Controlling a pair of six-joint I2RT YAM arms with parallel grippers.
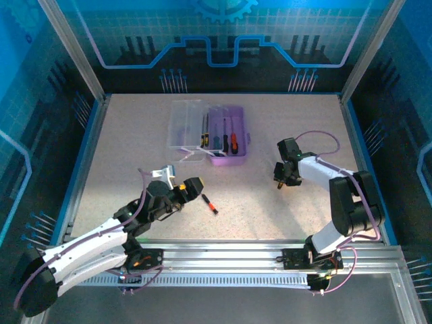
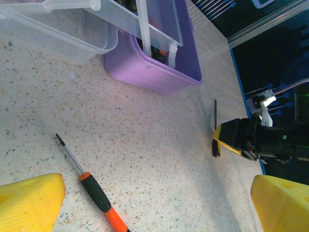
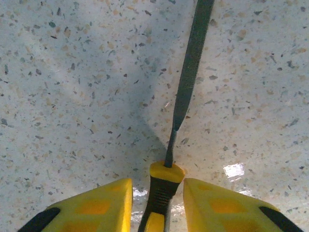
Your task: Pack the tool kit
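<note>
Your right fingers [image 3: 91, 208] straddle the file [image 3: 186, 82] on the counter [image 3: 72, 72], its blade running toward twelve o'clock; clamped or not, I cannot tell. Left fingers [image 2: 29, 200] spread wide. Case [image 1: 227, 135] at ten o'clock.

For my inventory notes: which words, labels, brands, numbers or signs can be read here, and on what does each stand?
None can be read. The purple case, the loose screwdriver and the file show no print, and the backdrop's gear pattern holds no letters.
</note>
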